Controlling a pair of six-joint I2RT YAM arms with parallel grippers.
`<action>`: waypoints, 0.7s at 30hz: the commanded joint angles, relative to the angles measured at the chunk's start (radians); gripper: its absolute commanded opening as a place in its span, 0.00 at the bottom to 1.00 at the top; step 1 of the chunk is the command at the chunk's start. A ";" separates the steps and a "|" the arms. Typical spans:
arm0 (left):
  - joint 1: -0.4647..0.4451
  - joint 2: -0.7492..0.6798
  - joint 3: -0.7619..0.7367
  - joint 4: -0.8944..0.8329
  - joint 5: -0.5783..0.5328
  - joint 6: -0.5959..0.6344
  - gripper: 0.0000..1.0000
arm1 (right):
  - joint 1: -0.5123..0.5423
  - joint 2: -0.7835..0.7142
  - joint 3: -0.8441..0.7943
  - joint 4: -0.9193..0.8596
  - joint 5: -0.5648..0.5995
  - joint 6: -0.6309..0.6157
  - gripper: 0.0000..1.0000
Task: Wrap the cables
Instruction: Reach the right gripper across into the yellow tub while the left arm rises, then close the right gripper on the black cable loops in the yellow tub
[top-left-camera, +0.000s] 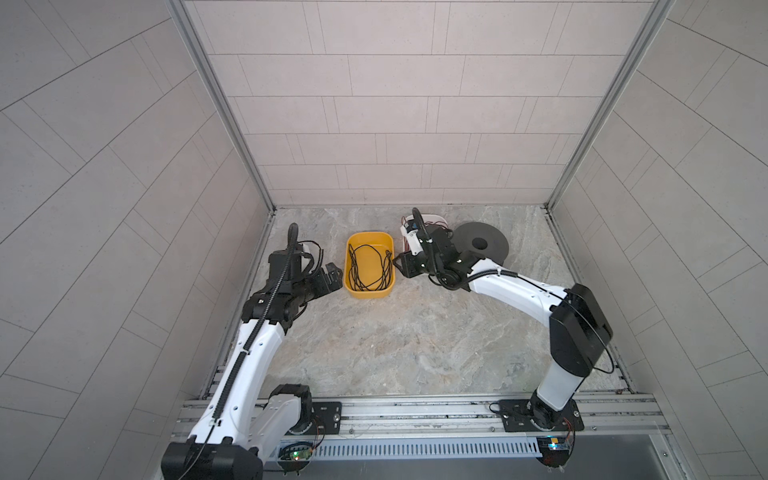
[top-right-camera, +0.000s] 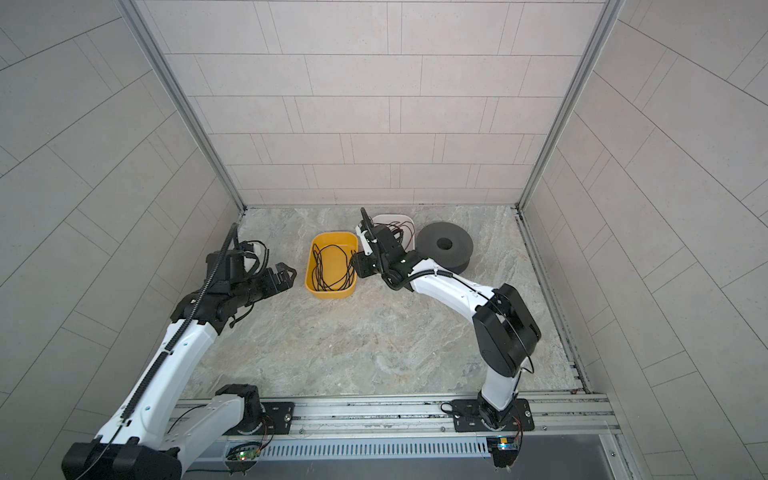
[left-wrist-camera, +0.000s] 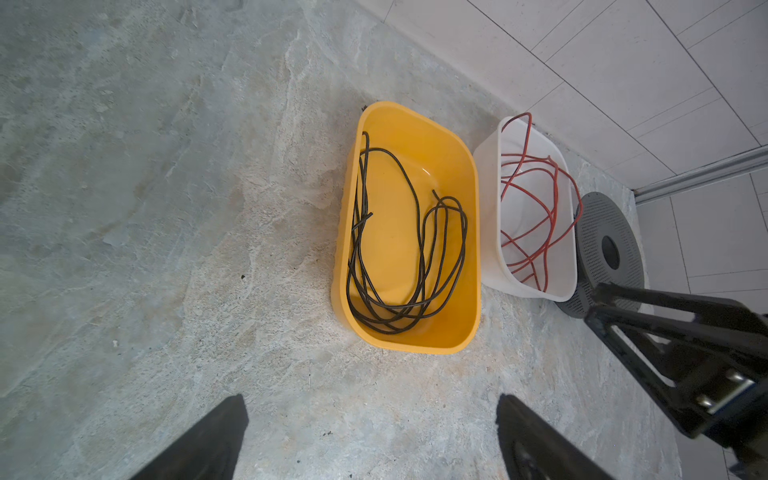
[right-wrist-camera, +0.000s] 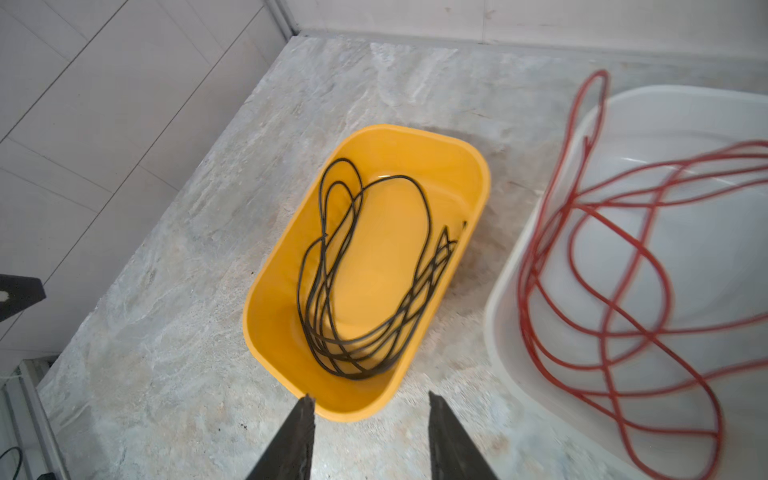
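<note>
The black cable (left-wrist-camera: 386, 320) is lying looped inside the yellow tub (right-wrist-camera: 268, 324), loops running along its length. The right gripper (right-wrist-camera: 370, 395), jaws apart, is hanging just beside the rim, nearer than the wide-open left gripper (left-wrist-camera: 372, 397).

A: Container count?
B: Two: one yellow bin (left-wrist-camera: 449, 174), one white bin (left-wrist-camera: 490, 216).
A: Wire count?
B: Two: one black cable (left-wrist-camera: 388, 318), one red wire (left-wrist-camera: 555, 199).
A: Spools?
B: One grey spool (left-wrist-camera: 598, 220).
</note>
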 joint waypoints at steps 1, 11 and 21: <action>0.009 -0.014 -0.016 0.017 -0.011 -0.011 1.00 | 0.013 0.099 0.108 -0.001 -0.059 -0.045 0.42; 0.011 -0.017 -0.034 0.040 0.009 -0.025 1.00 | 0.038 0.399 0.374 0.032 -0.133 -0.093 0.57; 0.011 -0.011 -0.047 0.058 0.038 -0.030 1.00 | 0.045 0.641 0.634 -0.061 -0.122 -0.116 0.58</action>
